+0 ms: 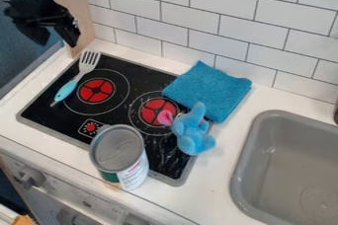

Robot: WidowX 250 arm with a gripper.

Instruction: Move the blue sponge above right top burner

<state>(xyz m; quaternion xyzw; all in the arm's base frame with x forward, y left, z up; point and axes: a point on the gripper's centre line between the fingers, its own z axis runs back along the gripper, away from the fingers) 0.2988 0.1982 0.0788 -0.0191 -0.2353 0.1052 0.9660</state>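
Gripper (58, 41) hangs at the upper left, raised beyond the cooktop's back left corner; its two fingers stand spread, nothing between them. Stage, as judged: pre-grasp, with the approach to the target outstanding. Nearest item below it: a spatula (78, 78) with a pale slotted head and a turquoise handle, lying aslant on the left side of the black cooktop (59, 118), over the edge of the left burner's outer ring. Farther in, the right burner (158, 111) has a pink ear of the blue plush elephant (192, 132) at its edge; the toy's upper end meets the near edge of the target. Target: the blue sponge (210, 90), thin and square like a folded cloth, lies flat, partly over the cooktop's back right corner and partly on the white counter (224, 157), behind and to the right of that burner. A tin can (119, 149) stands at the cooktop's front edge; the grey sink (245, 145) is at far right. Next move calls for a crossing to the right above the spatula, then descent on a raised fold or far edge, away from the elephant, and a pinch. Probably only a short shift toward the burner follows. Risk: the soft sheet may drag the toy or slip from a shallow grip.
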